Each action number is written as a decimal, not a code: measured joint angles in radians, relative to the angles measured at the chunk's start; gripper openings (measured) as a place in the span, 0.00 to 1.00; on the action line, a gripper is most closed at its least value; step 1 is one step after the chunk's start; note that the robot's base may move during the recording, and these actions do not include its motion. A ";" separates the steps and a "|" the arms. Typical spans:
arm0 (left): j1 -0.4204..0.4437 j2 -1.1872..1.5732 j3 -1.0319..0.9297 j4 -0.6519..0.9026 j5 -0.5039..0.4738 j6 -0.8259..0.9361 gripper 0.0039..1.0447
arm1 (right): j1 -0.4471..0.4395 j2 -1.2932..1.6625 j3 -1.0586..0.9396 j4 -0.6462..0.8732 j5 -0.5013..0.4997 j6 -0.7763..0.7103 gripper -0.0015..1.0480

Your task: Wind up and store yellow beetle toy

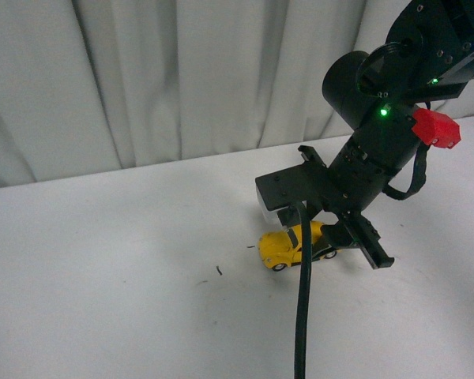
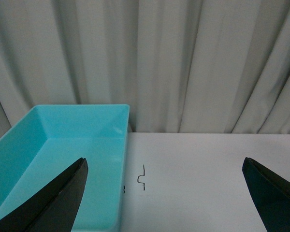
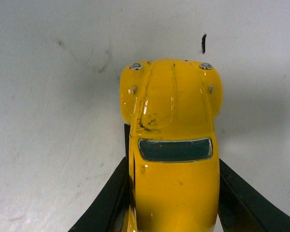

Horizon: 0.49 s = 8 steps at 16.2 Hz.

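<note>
The yellow beetle toy [image 1: 288, 246] rests on the white table, right of centre in the front view. My right gripper [image 1: 325, 238] is shut on its body from above. In the right wrist view the toy [image 3: 171, 145] fills the middle, its bonnet pointing away, with a black finger [image 3: 111, 198] pressed on each side. My left gripper [image 2: 164, 193] is open and empty, its two black fingertips [image 2: 58, 198] wide apart over the table beside a turquoise bin [image 2: 53, 159]. The left arm is out of the front view.
A red plastic block [image 1: 436, 128] is fixed on the right arm. A black cable [image 1: 303, 316] hangs down from that arm. Small dark marks lie on the table [image 1: 220, 271]. A pleated grey curtain [image 1: 142, 79] runs behind the table.
</note>
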<state>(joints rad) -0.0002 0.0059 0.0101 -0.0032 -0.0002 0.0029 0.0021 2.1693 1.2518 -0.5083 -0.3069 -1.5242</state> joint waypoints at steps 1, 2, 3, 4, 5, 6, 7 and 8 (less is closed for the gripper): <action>0.000 0.000 0.000 0.000 0.000 0.000 0.94 | -0.020 -0.005 -0.011 0.005 -0.001 -0.013 0.40; 0.000 0.000 0.000 0.000 0.000 0.000 0.94 | -0.037 -0.008 -0.018 0.009 -0.008 -0.024 0.40; 0.000 0.000 0.000 0.000 0.000 0.000 0.94 | -0.053 -0.013 -0.029 0.015 -0.014 -0.040 0.40; 0.000 0.000 0.000 0.000 0.000 0.000 0.94 | -0.068 -0.018 -0.041 0.019 -0.020 -0.051 0.40; 0.000 0.000 0.000 0.000 0.000 0.000 0.94 | -0.082 -0.021 -0.051 0.019 -0.028 -0.065 0.40; 0.000 0.000 0.000 0.000 0.000 0.000 0.94 | -0.101 -0.025 -0.062 0.019 -0.035 -0.083 0.40; 0.000 0.000 0.000 0.000 0.000 0.000 0.94 | -0.122 -0.027 -0.068 0.017 -0.041 -0.101 0.40; 0.000 0.000 0.000 0.000 0.000 0.000 0.94 | -0.145 -0.031 -0.076 0.014 -0.051 -0.119 0.40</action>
<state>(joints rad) -0.0002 0.0059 0.0101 -0.0036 -0.0006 0.0029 -0.1432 2.1384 1.1759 -0.4938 -0.3584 -1.6436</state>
